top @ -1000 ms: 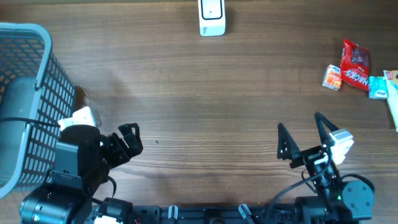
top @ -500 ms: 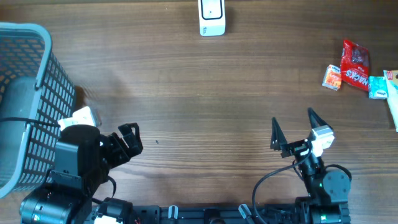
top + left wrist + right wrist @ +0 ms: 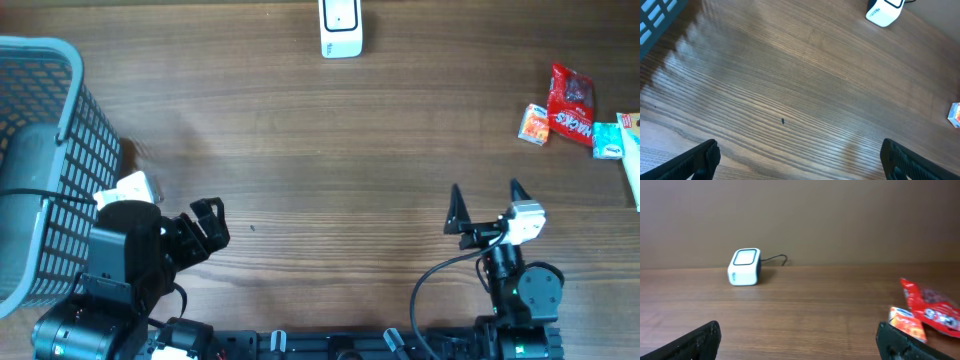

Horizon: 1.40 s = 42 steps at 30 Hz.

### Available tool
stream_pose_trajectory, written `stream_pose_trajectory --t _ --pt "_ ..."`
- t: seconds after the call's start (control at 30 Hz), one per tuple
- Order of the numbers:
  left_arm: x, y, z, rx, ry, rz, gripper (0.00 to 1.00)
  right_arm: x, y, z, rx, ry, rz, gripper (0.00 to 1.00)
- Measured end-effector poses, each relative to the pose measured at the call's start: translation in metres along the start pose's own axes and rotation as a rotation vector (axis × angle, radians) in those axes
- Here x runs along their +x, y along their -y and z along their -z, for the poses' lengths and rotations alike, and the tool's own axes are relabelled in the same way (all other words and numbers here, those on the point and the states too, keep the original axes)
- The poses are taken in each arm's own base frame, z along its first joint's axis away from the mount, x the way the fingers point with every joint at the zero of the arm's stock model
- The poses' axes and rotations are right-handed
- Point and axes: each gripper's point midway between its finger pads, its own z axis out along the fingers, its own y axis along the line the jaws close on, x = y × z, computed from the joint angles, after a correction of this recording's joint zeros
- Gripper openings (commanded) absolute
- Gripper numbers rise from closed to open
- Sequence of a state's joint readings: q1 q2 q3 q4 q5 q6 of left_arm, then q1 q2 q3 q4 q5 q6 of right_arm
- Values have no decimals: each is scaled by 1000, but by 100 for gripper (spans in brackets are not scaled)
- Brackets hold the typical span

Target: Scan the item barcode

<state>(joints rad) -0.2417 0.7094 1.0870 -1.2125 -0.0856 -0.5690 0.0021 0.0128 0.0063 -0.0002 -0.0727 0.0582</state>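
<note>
The left end effector [image 3: 208,224] hangs over the near edge of the counter [image 3: 300,150], towards the near-left corner, its two fingers spread wide with nothing between them; the right end effector [image 3: 486,196] is over the near edge too, closer to the near-right corner, its fingers equally far apart and empty, with only bare wood under each; the white scanner [image 3: 340,28] stands at the middle of the far edge, a dark cable [image 3: 774,258] trailing from its back in the right wrist view, well apart from both arms; the items lie together by the right edge, towards the far-right corner: a red packet [image 3: 572,104] lying flat, a small orange packet [image 3: 535,125] touching or just beside its left side, and a blue-green packet [image 3: 607,140] just beside its near-right end; another item at the very right edge is cut off and cannot be made out; none of the packets is touched by an end effector; a grey mesh basket [image 3: 60,130] sits at the left edge, close to the left arm, its contents not clear.
</note>
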Motion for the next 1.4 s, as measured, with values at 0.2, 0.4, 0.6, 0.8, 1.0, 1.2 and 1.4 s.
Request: stream_pose_trajectory --t 0.2,0.4,0.6,0.8,1.0,1.2,1.4 --pt "0 0 0 0 0 0 100 0 5 0 23 1 0 100" --pt "0 0 0 0 0 0 100 0 5 0 23 1 0 100" --pt "0 -1 0 -5 1 0 100 0 5 0 23 1 0 100" --pt "-25 15 -22 142 220 -146 100 0 5 0 23 1 0 100" --pt "-19 -3 -61 251 548 -259 100 0 6 0 26 1 0 100" --pt "-22 -21 -74 273 792 -258 100 0 6 0 26 1 0 100" --pt "-25 -20 -67 273 832 -283 100 0 6 0 26 1 0 100"
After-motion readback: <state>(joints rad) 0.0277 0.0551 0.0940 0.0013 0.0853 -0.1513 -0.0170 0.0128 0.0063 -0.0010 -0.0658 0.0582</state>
